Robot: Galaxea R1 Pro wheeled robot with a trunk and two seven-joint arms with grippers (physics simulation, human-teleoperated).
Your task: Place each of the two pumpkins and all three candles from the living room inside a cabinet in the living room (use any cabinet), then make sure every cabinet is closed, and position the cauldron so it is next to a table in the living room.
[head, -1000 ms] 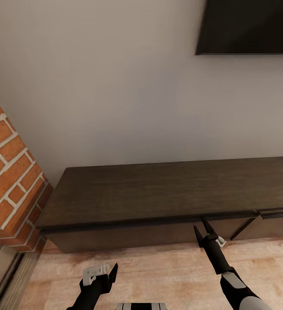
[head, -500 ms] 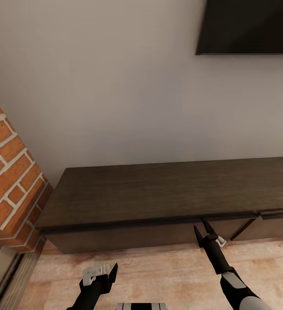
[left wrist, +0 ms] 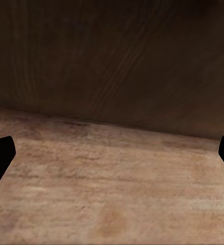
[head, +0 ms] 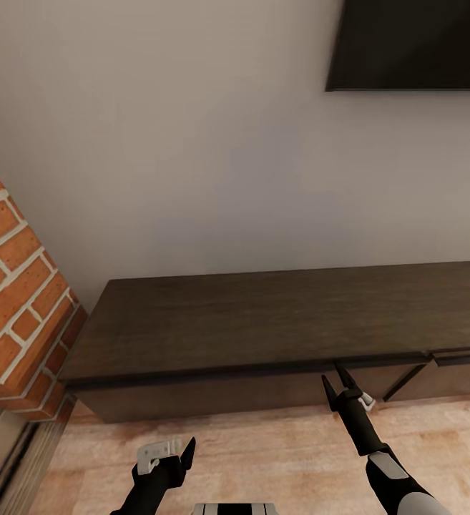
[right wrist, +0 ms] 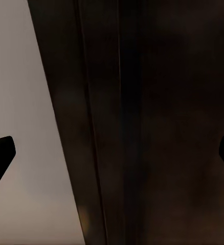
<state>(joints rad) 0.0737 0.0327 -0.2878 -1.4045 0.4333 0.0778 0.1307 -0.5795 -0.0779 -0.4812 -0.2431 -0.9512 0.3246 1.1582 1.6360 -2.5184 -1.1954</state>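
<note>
Before the cabinet (head: 263, 322), we hold both arms low.
Our right gripper (head: 338, 383) gapes at its front edge; left gripper (head: 170, 452) spread, empty.

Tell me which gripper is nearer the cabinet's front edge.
Right. The right gripper is raised to the cabinet, its open fingers right at the lip below the top. The left gripper hangs lower over the wooden floor, short of the cabinet's front.
</note>
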